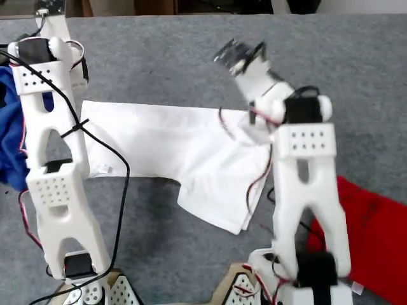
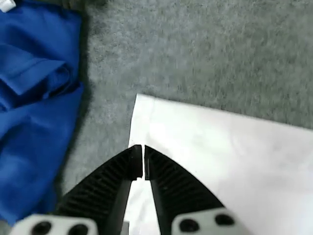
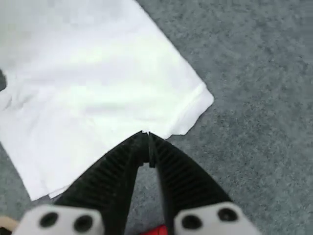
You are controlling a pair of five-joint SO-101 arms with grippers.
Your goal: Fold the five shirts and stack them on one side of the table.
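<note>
A white shirt (image 1: 165, 146) lies partly folded across the middle of the grey table, with a flap hanging toward the front. In the left wrist view my left gripper (image 2: 142, 159) is shut, its tips over the white shirt's (image 2: 220, 161) left edge near a corner; I see no cloth lifted. My right gripper (image 1: 238, 54) is raised past the shirt's far right corner. In the right wrist view that gripper (image 3: 147, 147) is shut, with the white shirt (image 3: 88, 98) lying flat below it. A crumpled blue shirt (image 1: 9, 140) lies at the left edge and a red shirt (image 1: 375, 235) at the front right.
Bare grey table (image 1: 356, 70) lies behind and to the right of the white shirt. The blue shirt (image 2: 34, 98) sits close beside the white shirt's left corner. Black and red cables (image 1: 121, 184) trail over the white shirt from both arms.
</note>
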